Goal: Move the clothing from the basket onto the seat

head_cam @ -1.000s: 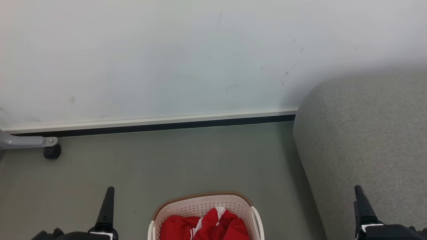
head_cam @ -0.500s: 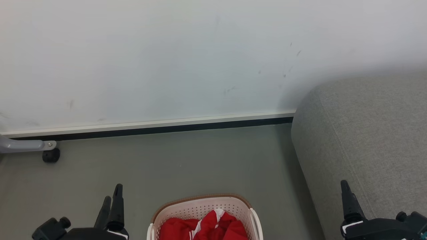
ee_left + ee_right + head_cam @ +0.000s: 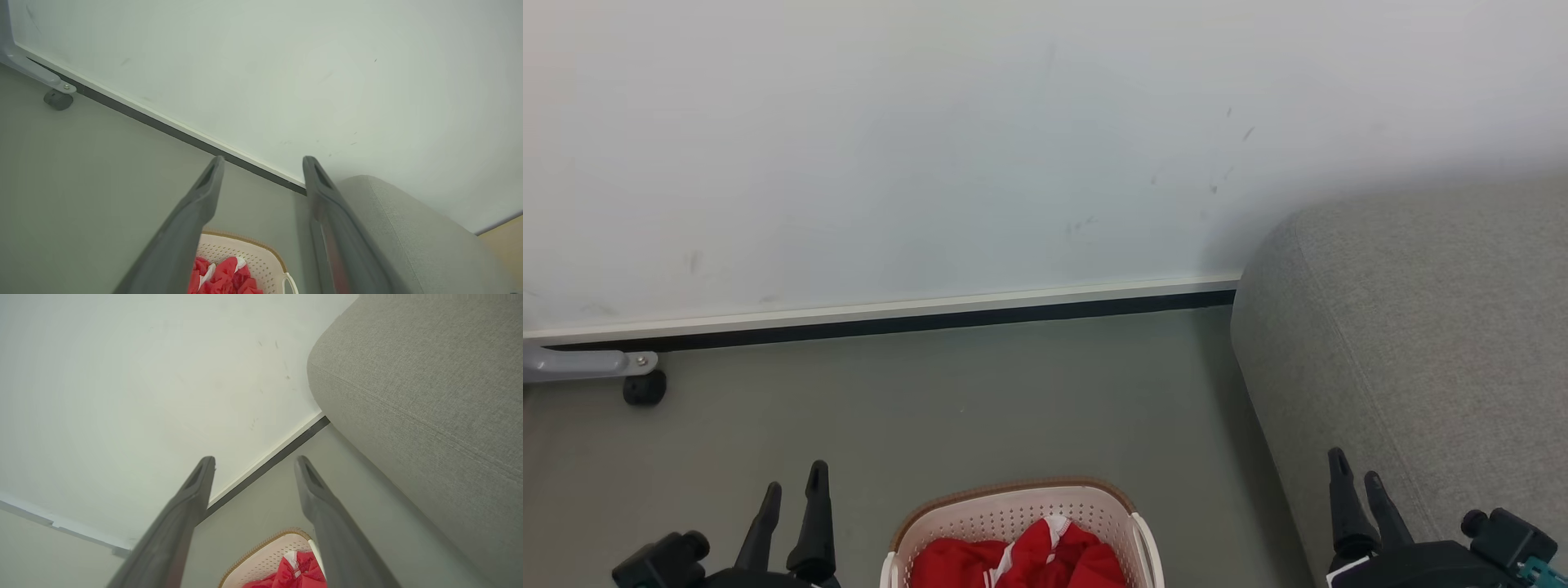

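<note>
The cream basket [image 3: 1013,510] with a brown rim stands on the floor at the bottom middle of the head view. Red clothing [image 3: 1021,559] with white trim lies crumpled inside it. The grey seat [image 3: 1421,343] fills the right side. My left gripper [image 3: 794,480] is open to the left of the basket, fingers pointing up. My right gripper [image 3: 1356,467] is open at the lower right, in front of the seat's side. The left wrist view shows the basket [image 3: 253,255], clothing [image 3: 229,275] and seat [image 3: 408,228]; the right wrist view shows the basket [image 3: 269,555], clothing [image 3: 298,573] and seat [image 3: 429,388].
A white wall with a dark baseboard [image 3: 890,322] runs across behind the basket. A grey metal leg with a black caster [image 3: 644,388] stands at the far left by the wall. Grey floor [image 3: 1013,392] lies between basket and wall.
Both grippers have turned so that two fingers of each now show, and the right one has shifted left. The head camera has shifted slightly, so the scene sits a little lower and further left.
</note>
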`<state>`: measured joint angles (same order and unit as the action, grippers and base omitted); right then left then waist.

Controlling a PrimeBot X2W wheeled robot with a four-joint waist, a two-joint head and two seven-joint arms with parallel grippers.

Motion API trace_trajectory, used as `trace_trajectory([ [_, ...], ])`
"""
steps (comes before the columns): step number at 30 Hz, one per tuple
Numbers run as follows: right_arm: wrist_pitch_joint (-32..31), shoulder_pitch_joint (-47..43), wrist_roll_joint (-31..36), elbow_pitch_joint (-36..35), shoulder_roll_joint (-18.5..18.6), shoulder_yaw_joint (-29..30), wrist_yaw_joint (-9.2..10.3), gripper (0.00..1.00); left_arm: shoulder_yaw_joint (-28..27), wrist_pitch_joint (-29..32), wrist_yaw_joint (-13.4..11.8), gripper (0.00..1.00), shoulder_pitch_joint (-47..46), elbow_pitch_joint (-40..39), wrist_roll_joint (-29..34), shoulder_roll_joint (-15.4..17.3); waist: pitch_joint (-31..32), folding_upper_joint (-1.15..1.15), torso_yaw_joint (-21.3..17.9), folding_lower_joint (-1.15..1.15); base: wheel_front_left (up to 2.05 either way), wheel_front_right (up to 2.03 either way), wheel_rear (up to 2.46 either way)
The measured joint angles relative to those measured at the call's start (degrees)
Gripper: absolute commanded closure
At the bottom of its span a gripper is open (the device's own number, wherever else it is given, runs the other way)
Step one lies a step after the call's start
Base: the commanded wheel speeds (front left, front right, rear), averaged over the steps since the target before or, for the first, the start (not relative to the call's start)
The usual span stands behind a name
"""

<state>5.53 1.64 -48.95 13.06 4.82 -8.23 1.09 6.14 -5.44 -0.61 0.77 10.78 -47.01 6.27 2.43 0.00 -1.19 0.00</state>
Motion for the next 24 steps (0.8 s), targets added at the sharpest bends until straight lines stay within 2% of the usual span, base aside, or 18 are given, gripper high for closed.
trace_trajectory([
  [24,4.7,-0.2,18.1,-1.3,1.4,-5.4,3.04,0.0,0.5,-5.0,-3.4,0.0,2.6,-2.1,19.3,1.3,0.0,0.0,-0.7,0.0,0.0,0.0,0.0],
])
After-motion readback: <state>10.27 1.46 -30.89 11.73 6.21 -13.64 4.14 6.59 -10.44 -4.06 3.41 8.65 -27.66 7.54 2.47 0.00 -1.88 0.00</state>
